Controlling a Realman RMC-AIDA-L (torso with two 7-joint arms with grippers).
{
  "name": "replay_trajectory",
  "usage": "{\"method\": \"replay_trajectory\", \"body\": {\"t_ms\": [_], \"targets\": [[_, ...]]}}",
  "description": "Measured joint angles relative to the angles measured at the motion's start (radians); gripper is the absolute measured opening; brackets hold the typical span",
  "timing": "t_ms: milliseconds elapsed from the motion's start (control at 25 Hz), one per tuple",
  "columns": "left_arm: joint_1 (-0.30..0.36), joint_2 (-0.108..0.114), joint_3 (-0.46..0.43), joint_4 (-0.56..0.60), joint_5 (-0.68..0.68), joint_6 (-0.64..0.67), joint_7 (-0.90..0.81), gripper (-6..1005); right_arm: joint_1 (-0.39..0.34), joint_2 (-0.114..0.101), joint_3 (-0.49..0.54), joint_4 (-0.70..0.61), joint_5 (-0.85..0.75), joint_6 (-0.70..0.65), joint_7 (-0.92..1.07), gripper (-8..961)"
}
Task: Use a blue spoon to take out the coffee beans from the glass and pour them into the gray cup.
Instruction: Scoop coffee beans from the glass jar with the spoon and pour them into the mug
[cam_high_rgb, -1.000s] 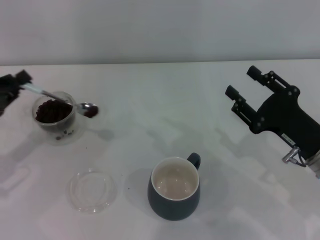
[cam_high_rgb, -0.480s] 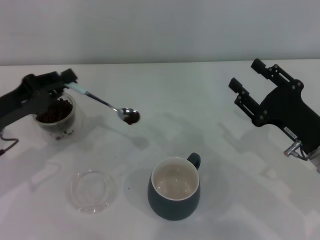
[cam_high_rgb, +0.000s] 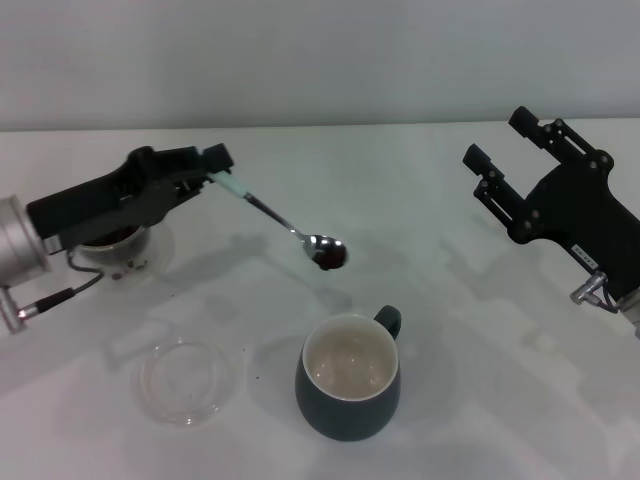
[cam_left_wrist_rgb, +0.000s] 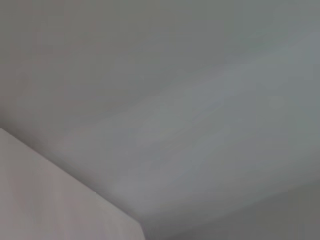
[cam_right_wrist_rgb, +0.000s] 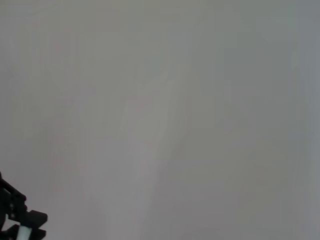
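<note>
In the head view my left gripper (cam_high_rgb: 205, 165) is shut on the pale handle of the blue spoon (cam_high_rgb: 285, 226). The spoon slants down to the right. Its metal bowl carries a few dark coffee beans (cam_high_rgb: 330, 257) in the air, above and to the left of the gray cup (cam_high_rgb: 349, 376). The cup stands upright at the front middle and its cream inside looks bare. The glass (cam_high_rgb: 122, 250) with beans stands at the left, mostly hidden behind my left arm. My right gripper (cam_high_rgb: 512, 141) is open and empty, raised at the right.
A flat clear glass dish (cam_high_rgb: 186, 381) lies at the front left, to the left of the cup. The white table (cam_high_rgb: 420, 240) runs to a pale wall at the back. The left wrist view shows only a plain blurred surface.
My left gripper has carried the loaded spoon to the right, away from the glass and toward the gray cup. The right arm has barely moved.
</note>
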Motion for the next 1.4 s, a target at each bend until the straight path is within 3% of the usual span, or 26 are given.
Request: {"method": "replay_trajectory", "body": {"t_ms": [480,1400], "targets": [[-0.042,-0.036,0.0,0.015,0.102,-0.012,0.036,132,-0.006,0.0,0.01,0.004,-0.001,0.0,0.0,619],[-0.057,-0.054,0.002,0.068,0.249,-0.023,0.301,132,-0.001,0.002,0.007,0.003,-0.001,0.053,0.0,621]]}}
